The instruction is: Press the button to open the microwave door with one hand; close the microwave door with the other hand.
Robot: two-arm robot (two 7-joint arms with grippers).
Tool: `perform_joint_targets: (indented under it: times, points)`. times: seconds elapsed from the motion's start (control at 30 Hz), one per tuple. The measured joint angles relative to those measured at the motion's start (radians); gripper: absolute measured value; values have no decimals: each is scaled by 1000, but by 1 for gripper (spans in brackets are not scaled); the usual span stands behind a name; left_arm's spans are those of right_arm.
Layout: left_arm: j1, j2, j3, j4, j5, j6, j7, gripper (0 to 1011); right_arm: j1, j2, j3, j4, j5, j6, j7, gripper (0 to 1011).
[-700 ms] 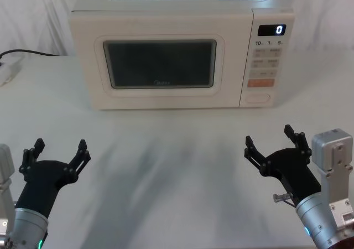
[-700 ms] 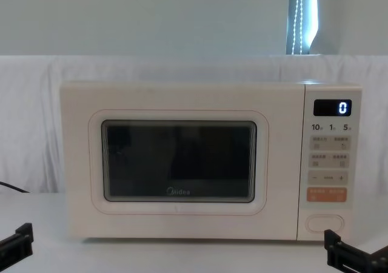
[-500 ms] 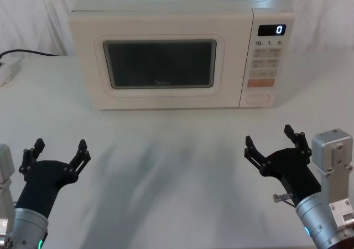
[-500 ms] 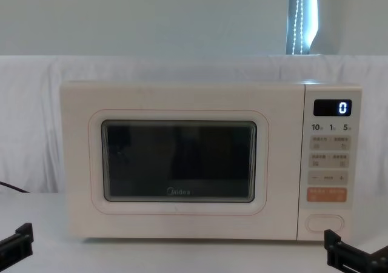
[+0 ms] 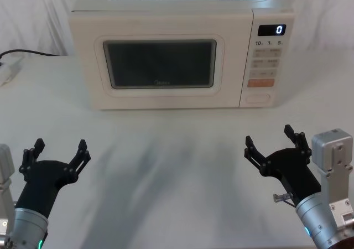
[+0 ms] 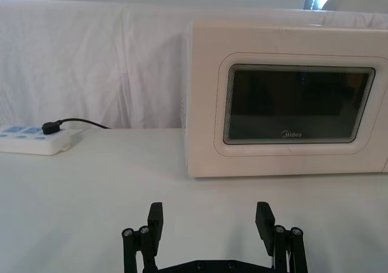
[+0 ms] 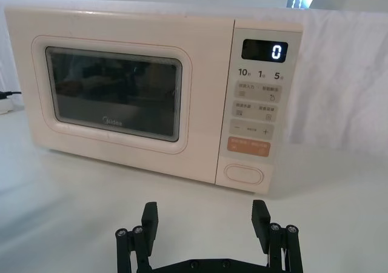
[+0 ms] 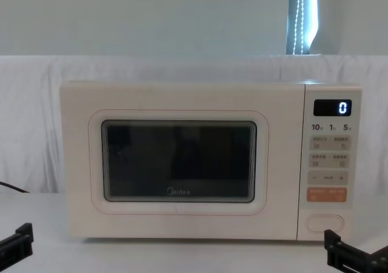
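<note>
Both claws hover spread wide and empty over the near white table [image 5: 177, 149], the left gripper [image 5: 57, 152] at left and the right gripper [image 5: 271, 143] at right. Farther back stands the microwave [image 5: 166, 5], its microwave door [image 5: 160, 97] shut and the button [image 5: 258, 98] at its lower right untouched, before a white draped backdrop [image 8: 36, 103].

Setting: a staged robot test bench, lab-like rather than a lived-in kitchen.
Evidence: a bare, plain white table; a white cloth backdrop [image 8: 36, 121] hung behind it, with a bare pale wall [image 8: 151, 18] above; one cream Midea microwave [image 5: 171, 50] standing alone on the tabletop; a white power strip [image 6: 33, 141] with a black plug and cable lying on the tabletop beside it; a narrow strip of window light [image 8: 301, 18] past the backdrop.
</note>
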Motion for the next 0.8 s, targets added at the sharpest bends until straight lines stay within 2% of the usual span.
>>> perform_joint_targets:
  times: [0.8]
  points:
    - [0,0,0,0,0,0,0,1001,0,0,0,0,0,0,0,1002]
